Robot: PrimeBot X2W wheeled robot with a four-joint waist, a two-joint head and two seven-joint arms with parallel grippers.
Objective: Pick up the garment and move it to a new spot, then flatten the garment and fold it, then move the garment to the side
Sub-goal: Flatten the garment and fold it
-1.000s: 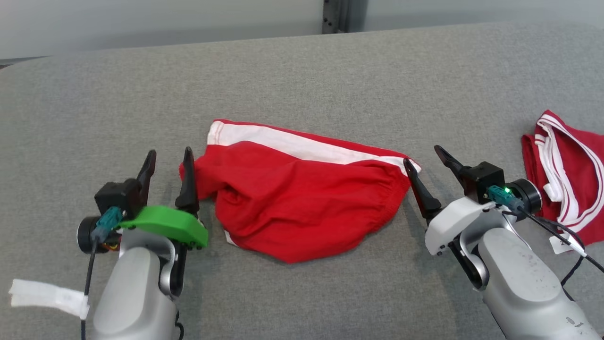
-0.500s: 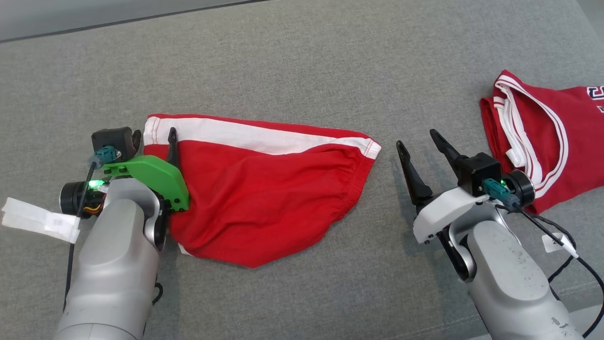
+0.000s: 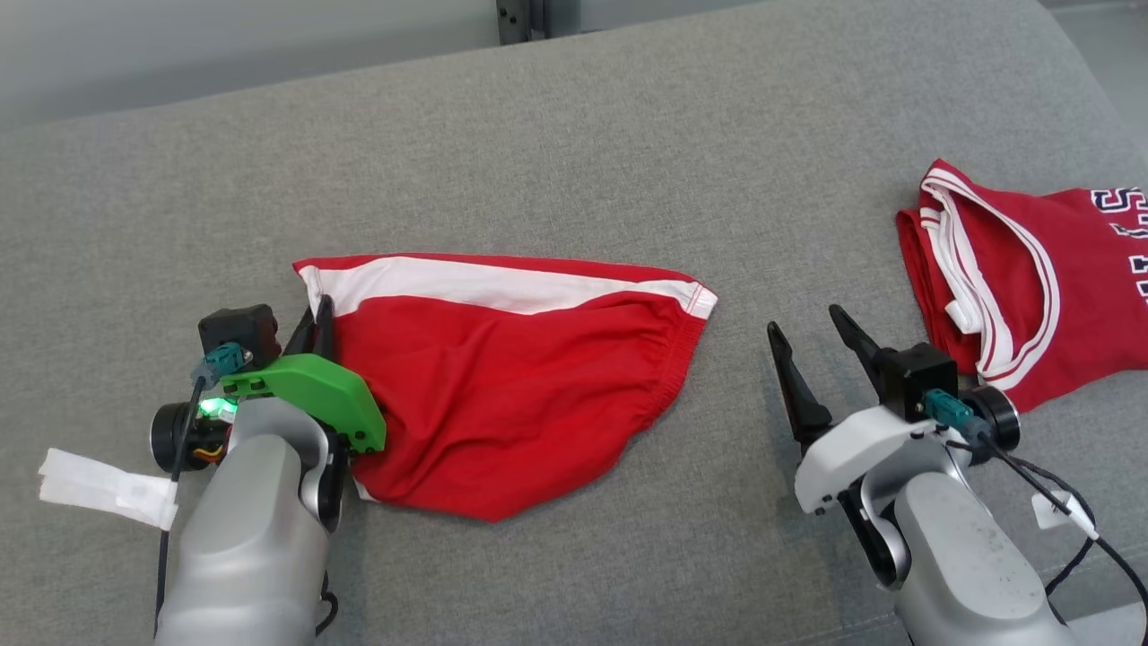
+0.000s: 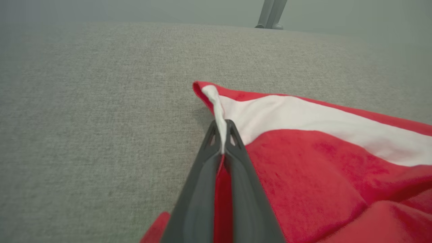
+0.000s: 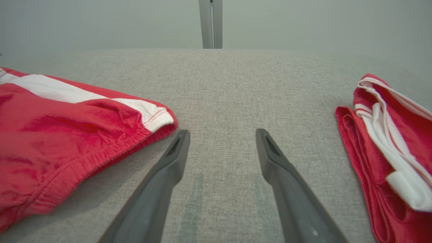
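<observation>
Clamped! Our left gripper, wide open beside the red garment a second ago, has pinched shut on its left edge, just under the white band. From the head we see the garment lying rumpled in the middle of the grey cushion, and our right gripper spread open, holding nothing, just off the garment's right corner. Further right lies a red jersey; its dark lettering is cut off by the frame, so we cannot read it. Bare grey runs wide beyond both. On the left wrist, our fingers press together on the hem where white meets red, with open cushion alongside. On the right wrist, the fingers stand apart over bare grey, with the garment's elastic corner on one side and the jersey on the other.
</observation>
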